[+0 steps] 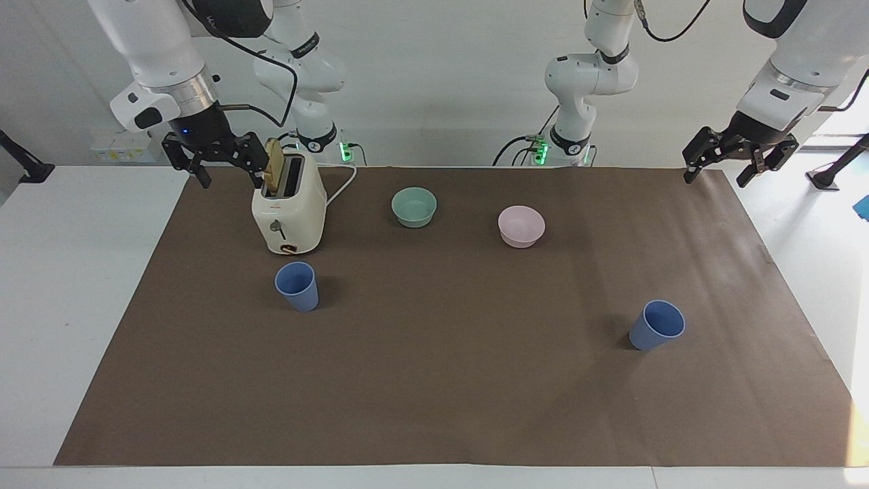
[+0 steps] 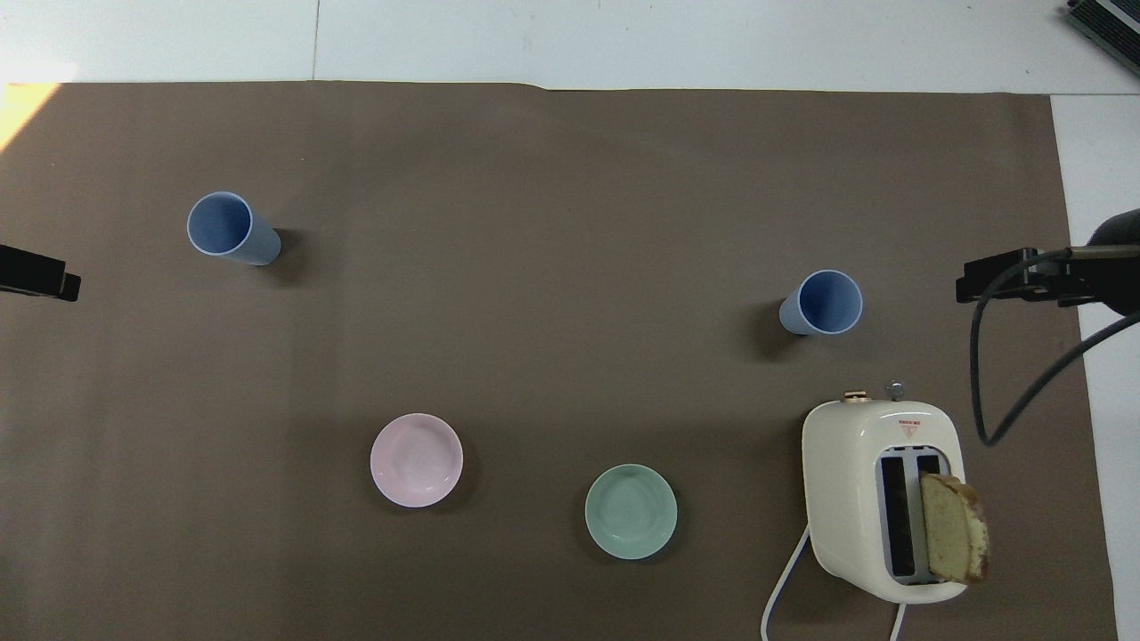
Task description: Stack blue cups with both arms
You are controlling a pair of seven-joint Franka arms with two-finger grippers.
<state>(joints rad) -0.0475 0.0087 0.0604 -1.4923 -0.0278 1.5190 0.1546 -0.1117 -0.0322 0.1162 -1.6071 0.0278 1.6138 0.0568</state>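
Two blue cups stand upright and apart on the brown mat (image 1: 441,380). One cup (image 1: 297,285) (image 2: 824,303) stands just farther from the robots than the toaster, toward the right arm's end. The other cup (image 1: 656,324) (image 2: 227,227) stands toward the left arm's end. My right gripper (image 1: 231,182) (image 2: 997,280) hangs open and empty in the air beside the toaster. My left gripper (image 1: 714,180) (image 2: 40,274) hangs open and empty over the mat's side at its own end. Both are well away from the cups.
A cream toaster (image 1: 288,210) (image 2: 882,499) holds a bread slice (image 2: 953,527) in one slot. A teal-green bowl (image 1: 414,206) (image 2: 631,511) and a pink bowl (image 1: 521,225) (image 2: 416,459) sit nearer the robots than the cups. The lower parts of my two white arms (image 1: 584,81) stand at the table's edge.
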